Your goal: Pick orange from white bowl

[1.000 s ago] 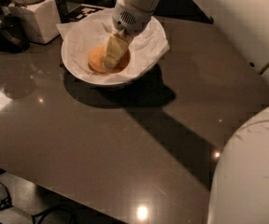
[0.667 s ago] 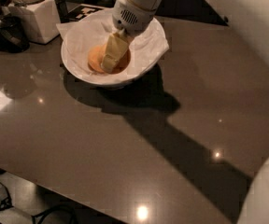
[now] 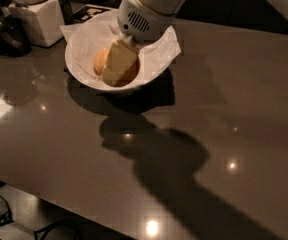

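Starting at the near edge, the dark glossy tabletop (image 3: 224,134) carries light glints and the arm's broad shadow. Farther back stands the white bowl (image 3: 84,81), lined with crumpled white paper (image 3: 164,46). The gripper (image 3: 115,70) is raised above it, its pale jaws hiding part of the orange (image 3: 130,74), which sits in the bowl's middle. Whether the jaws are closed I cannot tell. A paler rounded patch (image 3: 101,61) just left of them is part of the same orange. Behind, at the far left, stands a white square jar (image 3: 41,21).
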`<state>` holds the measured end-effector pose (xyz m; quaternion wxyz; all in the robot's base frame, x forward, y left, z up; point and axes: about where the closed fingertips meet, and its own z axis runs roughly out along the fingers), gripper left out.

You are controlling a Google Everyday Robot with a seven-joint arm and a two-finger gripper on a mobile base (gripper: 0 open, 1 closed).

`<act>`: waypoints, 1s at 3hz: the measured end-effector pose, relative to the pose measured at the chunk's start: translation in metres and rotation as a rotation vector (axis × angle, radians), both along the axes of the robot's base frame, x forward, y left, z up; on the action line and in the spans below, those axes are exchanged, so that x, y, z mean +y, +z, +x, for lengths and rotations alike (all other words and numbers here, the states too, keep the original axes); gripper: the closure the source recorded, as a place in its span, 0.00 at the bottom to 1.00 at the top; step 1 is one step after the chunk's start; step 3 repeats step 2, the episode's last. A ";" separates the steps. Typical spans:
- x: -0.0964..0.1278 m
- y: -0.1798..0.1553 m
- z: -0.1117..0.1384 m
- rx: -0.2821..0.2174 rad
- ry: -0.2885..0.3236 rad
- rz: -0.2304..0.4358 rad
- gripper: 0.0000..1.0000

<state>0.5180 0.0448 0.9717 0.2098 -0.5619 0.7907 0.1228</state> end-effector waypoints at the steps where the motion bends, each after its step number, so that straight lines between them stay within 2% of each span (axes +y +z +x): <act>1: -0.001 0.009 -0.028 -0.011 -0.039 0.016 1.00; 2: -0.003 0.010 -0.046 0.001 -0.063 0.028 1.00; 3: -0.003 0.010 -0.046 0.001 -0.063 0.028 1.00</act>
